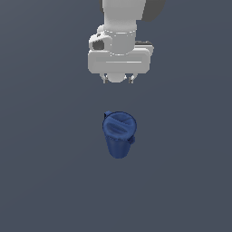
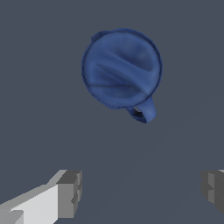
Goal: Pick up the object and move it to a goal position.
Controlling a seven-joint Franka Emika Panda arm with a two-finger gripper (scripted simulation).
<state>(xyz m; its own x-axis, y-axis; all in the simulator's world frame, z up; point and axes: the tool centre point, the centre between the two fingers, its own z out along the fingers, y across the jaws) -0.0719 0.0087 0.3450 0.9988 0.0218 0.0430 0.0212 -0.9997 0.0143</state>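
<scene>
1. Nearest the wrist camera, the gripper [image 2: 141, 192] shows two grey fingertips [image 2: 70, 193] set wide apart with nothing between them; both are cut off by the picture's edge, so their full length is not visible.
2. Beyond them stands the dark blue pitcher [image 2: 121, 68], seen from above: round rimmed top, a small spout bump on one side and a loop handle on the opposite side.
3. From that angle its tapered body is hidden under the rim.
4. In the exterior view the pitcher [image 1: 119, 133] stands upright on the plain grey worktop [image 1: 45, 172], well apart from the gripper [image 1: 118, 79].
5. Only short finger stubs show under the white hand there; the arm above is cropped by the frame.
</scene>
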